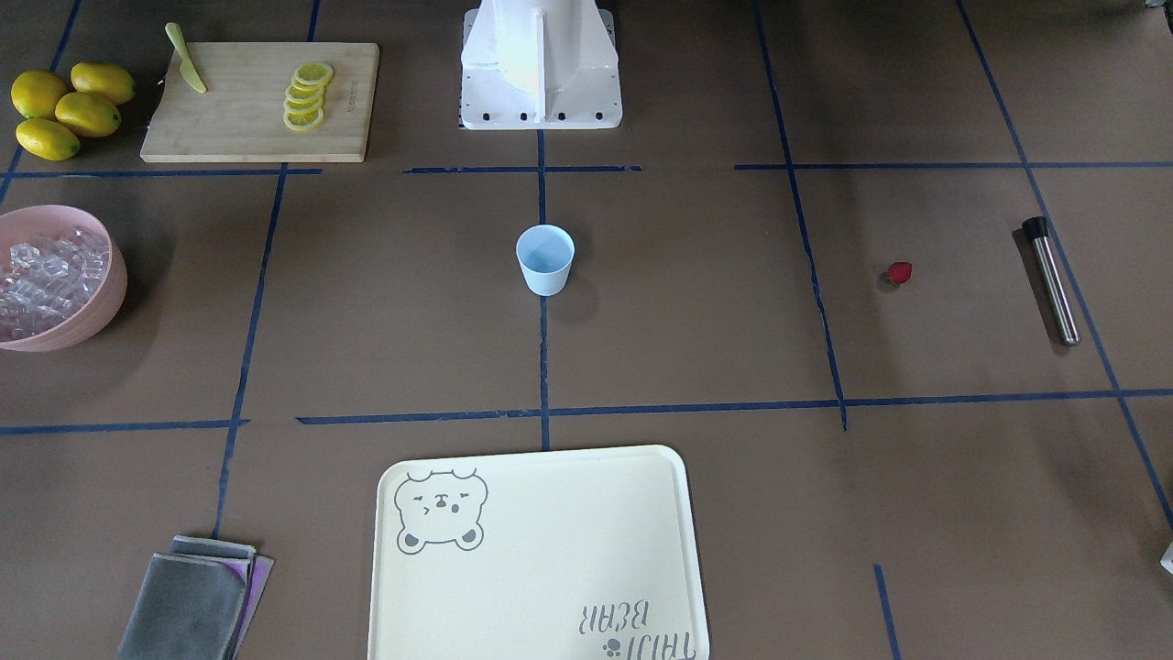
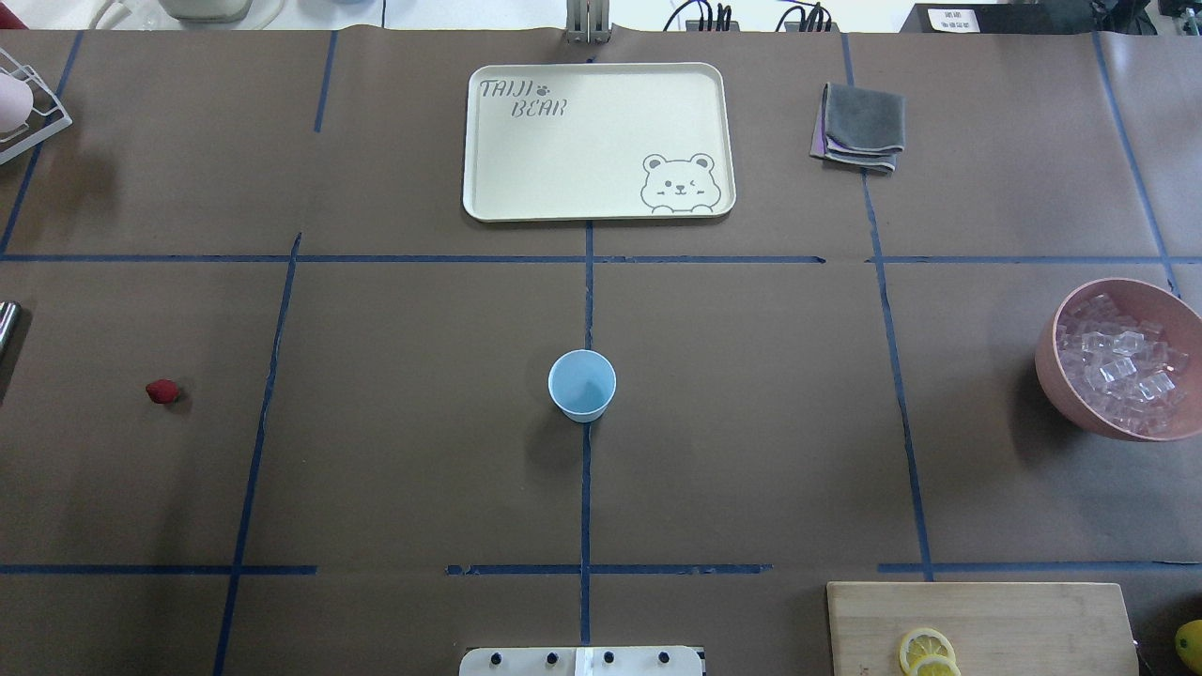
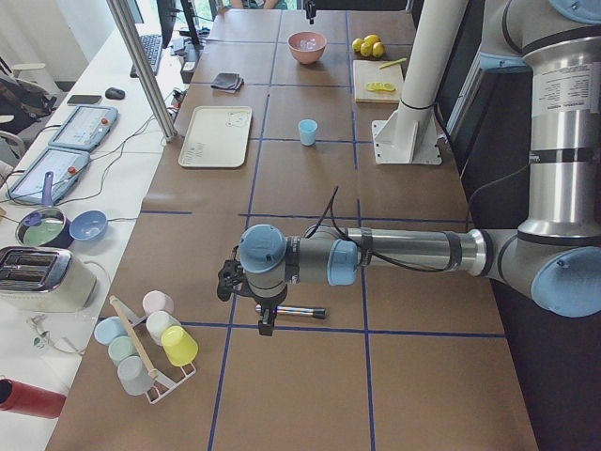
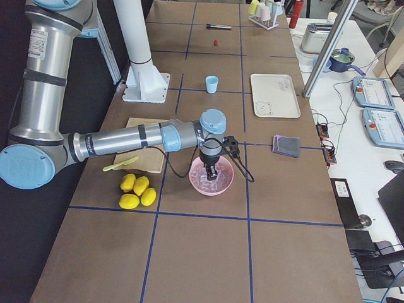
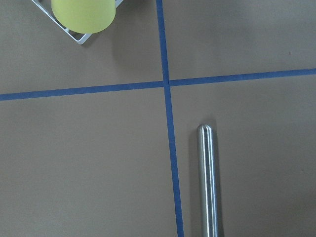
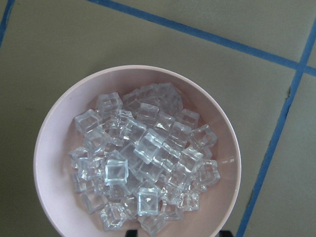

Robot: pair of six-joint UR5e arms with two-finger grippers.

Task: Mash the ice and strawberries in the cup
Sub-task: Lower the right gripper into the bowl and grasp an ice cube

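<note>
The pale blue cup (image 2: pixel 582 385) stands upright at the table's middle, and nothing shows inside it. One red strawberry (image 2: pixel 161 391) lies alone on the robot's left side. The ice (image 6: pixel 143 163) is heaped in a pink bowl (image 6: pixel 49 128) on the robot's right. My right gripper (image 4: pixel 210 173) hangs just over that heap. Two dark fingertips (image 6: pixel 129 233) peek in wide apart at the wrist view's bottom edge, with nothing between them. My left gripper (image 3: pixel 266 319) hovers over a steel rod (image 5: pixel 208 182) with a black cap. I cannot tell whether it is open or shut.
A cream bear tray (image 2: pixel 488 141) and folded grey cloths (image 2: pixel 859 127) lie on the far side. A wooden board (image 1: pixel 247 101) holds lemon slices and a yellow-green knife, with whole lemons (image 1: pixel 69 110) beside it. A rack of coloured cups (image 3: pixel 146 343) stands near the left gripper.
</note>
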